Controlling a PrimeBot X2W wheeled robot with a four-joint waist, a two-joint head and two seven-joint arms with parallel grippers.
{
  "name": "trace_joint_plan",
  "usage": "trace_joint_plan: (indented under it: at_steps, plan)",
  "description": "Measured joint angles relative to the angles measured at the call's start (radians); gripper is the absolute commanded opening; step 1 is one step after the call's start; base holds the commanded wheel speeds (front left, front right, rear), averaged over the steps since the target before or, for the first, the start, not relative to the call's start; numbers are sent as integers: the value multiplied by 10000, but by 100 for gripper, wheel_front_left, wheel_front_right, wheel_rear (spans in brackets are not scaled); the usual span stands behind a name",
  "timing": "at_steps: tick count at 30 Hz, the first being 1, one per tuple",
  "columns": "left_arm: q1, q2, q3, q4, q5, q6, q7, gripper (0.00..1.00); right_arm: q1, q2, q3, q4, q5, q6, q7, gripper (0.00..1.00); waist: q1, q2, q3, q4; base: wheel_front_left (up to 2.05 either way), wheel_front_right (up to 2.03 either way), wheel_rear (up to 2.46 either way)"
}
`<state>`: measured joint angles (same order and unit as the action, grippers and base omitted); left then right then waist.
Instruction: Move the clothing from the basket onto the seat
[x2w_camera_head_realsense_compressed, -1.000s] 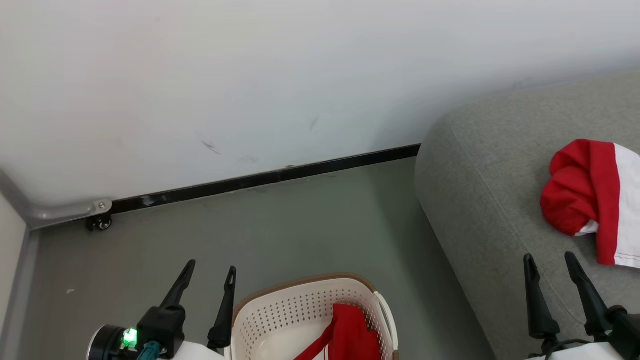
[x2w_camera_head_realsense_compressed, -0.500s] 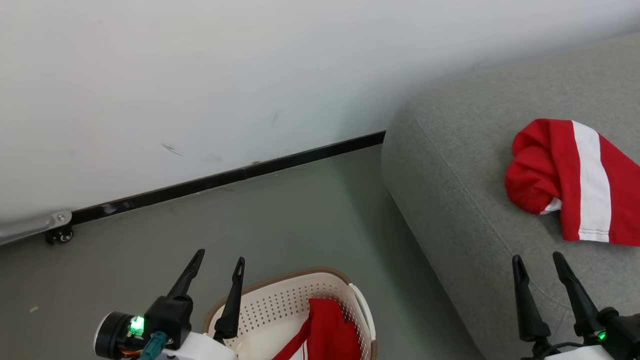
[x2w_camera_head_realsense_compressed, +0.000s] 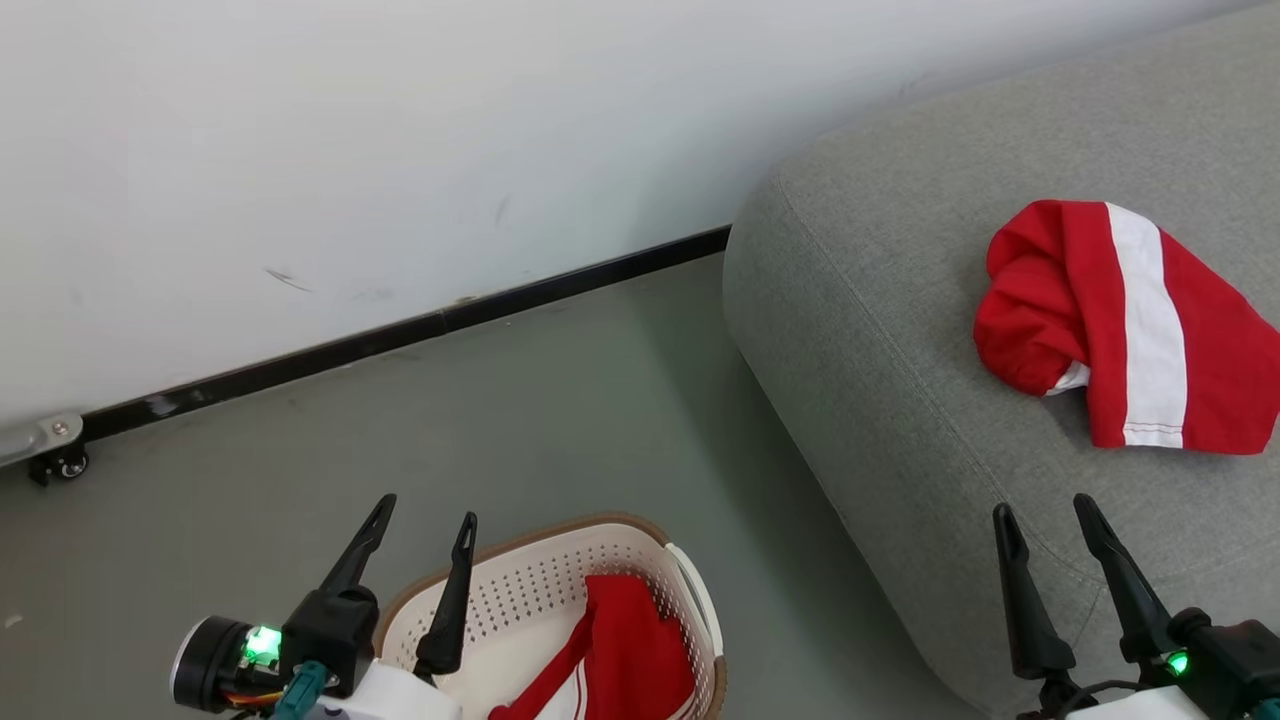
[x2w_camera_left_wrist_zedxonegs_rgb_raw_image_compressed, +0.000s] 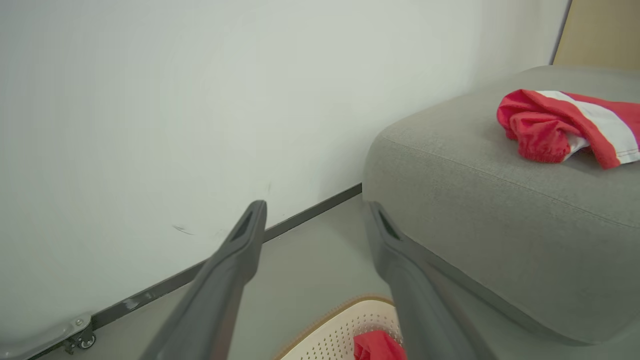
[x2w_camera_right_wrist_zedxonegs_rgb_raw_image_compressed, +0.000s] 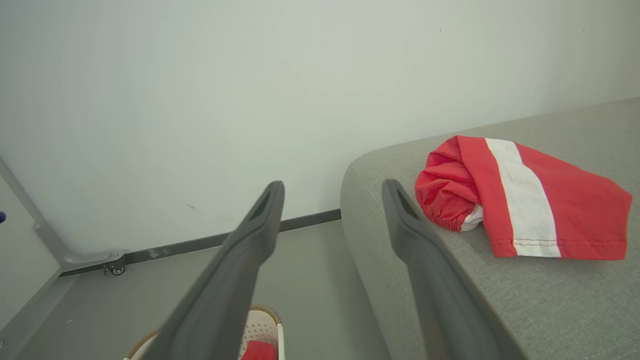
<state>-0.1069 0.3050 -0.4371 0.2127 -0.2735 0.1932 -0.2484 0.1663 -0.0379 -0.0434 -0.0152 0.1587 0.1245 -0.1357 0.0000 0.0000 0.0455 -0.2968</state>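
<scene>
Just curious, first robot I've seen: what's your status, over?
Open, empty: left end effector, right end effector. One red garment on seat; second garment in basket. No obstacle seen.

Seat (x2w_camera_head_realsense_compressed: 900, 330): grey woven cloth, matt, coarse-ish weave, stitched seams. Clothing (x2w_camera_head_realsense_compressed: 1060, 290) on it: soft red & white fabric, matt, crumpled. Basket (x2w_camera_head_realsense_compressed: 520, 590): smooth cream plastic, perforated, slight sheen; rim brown, woven-look. Floor (x2w_camera_head_realsense_compressed: 500, 420): smooth grey-green, faint sheen. Wall (x2w_camera_head_realsense_compressed: 400, 130): white, matt, some scuffs. Skirting (x2w_camera_head_realsense_compressed: 400, 335): black, glossy. Left gripper (x2w_camera_head_realsense_compressed: 425, 515) & right gripper (x2w_camera_head_realsense_compressed: 1045, 510): fingers dark, matt, plastic-looking.
</scene>
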Motion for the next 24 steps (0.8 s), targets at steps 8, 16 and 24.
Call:
trace_joint_plan:
  at_steps: [8, 16, 24]
  plan:
    - [-728, 84, -535, 38, 399, -395, 23, 100, -101, 0, -8, -199, -222, 0, -109, 100, 0, 0, 326, -111, 0, 0, 0]
    - [-1711, 0, -1300, 426, 830, -1018, 512, 100, -269, 0, -211, -313, -324, 0, -228, 100, 0, 0, 830, -237, 0, 0, 0]
    - [-2238, -324, -1595, 1290, 918, -1244, 1110, 100, -267, 4, -305, -447, -249, 0, -320, 100, 0, 0, 1479, -393, 0, 0, 0]
